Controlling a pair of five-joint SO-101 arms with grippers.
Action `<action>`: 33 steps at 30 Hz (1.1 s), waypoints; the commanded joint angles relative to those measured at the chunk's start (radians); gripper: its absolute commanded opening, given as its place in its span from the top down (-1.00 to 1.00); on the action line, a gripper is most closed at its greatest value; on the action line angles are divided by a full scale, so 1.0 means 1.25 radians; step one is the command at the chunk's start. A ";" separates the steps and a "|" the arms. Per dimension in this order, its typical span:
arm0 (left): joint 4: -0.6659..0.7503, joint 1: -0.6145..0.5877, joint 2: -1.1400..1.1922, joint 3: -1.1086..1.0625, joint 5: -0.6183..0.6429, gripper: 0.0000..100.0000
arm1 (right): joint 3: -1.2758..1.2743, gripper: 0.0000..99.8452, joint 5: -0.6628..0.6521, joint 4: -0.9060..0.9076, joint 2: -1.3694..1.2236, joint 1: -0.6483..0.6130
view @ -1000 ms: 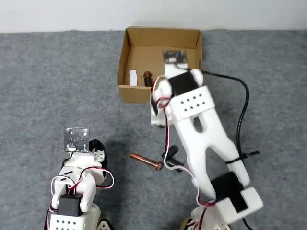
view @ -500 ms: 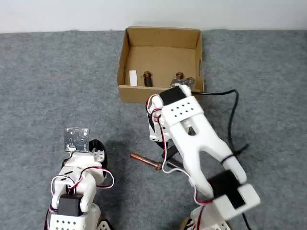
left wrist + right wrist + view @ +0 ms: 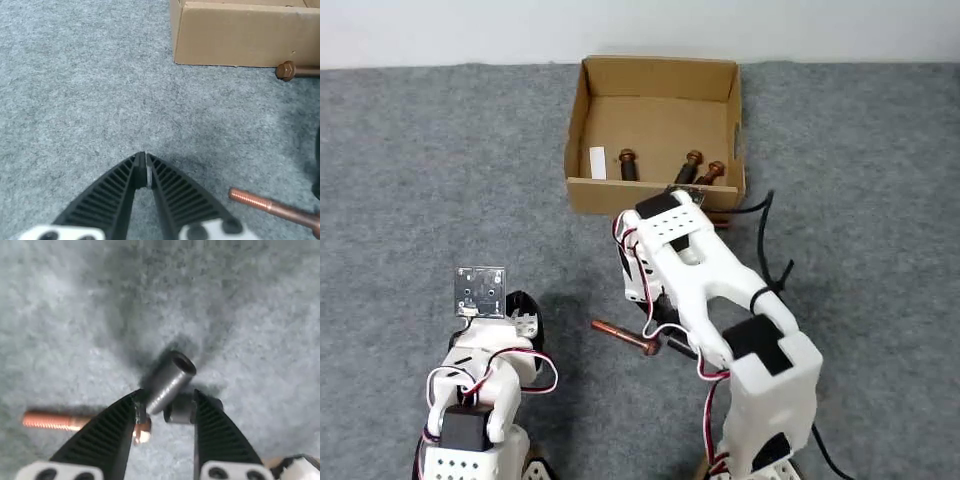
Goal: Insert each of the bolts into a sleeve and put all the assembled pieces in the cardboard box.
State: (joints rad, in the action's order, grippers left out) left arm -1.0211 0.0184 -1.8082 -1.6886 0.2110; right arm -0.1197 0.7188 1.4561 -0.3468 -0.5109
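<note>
The left gripper (image 3: 145, 172) is shut tight with nothing in it, low over the bench (image 3: 420, 180) near its front edge. A copper bolt (image 3: 625, 337) lies on the bench in the middle. Just beside it, the right gripper (image 3: 165, 409) is open around two dark sleeves (image 3: 170, 380). Three put-together pieces (image 3: 690, 168) lie in the cardboard box (image 3: 660, 75) by the far edge.

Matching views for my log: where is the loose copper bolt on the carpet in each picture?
High view: copper bolt on the carpet between the arms, short of the cardboard box.
Left wrist view: bolt beside the shut left gripper, box beyond.
Right wrist view: bolt beside the right gripper, head by a black sleeve.
Landmark: the box, high and left wrist views.
</note>
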 commanded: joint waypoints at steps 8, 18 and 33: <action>0.006 -0.007 -0.004 0.004 -0.004 0.99 | 0.006 0.77 0.004 -0.077 -0.088 -0.001; 0.006 -0.007 -0.004 0.004 -0.004 0.99 | 0.045 0.98 0.001 0.026 0.057 -0.002; 0.006 -0.007 -0.004 0.004 -0.004 0.99 | -0.090 0.98 -0.026 0.144 0.612 0.051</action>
State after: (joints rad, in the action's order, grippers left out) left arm -1.0211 0.0184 -1.8082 -1.6886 0.2110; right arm -0.1749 0.6974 1.6372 0.2700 -0.5033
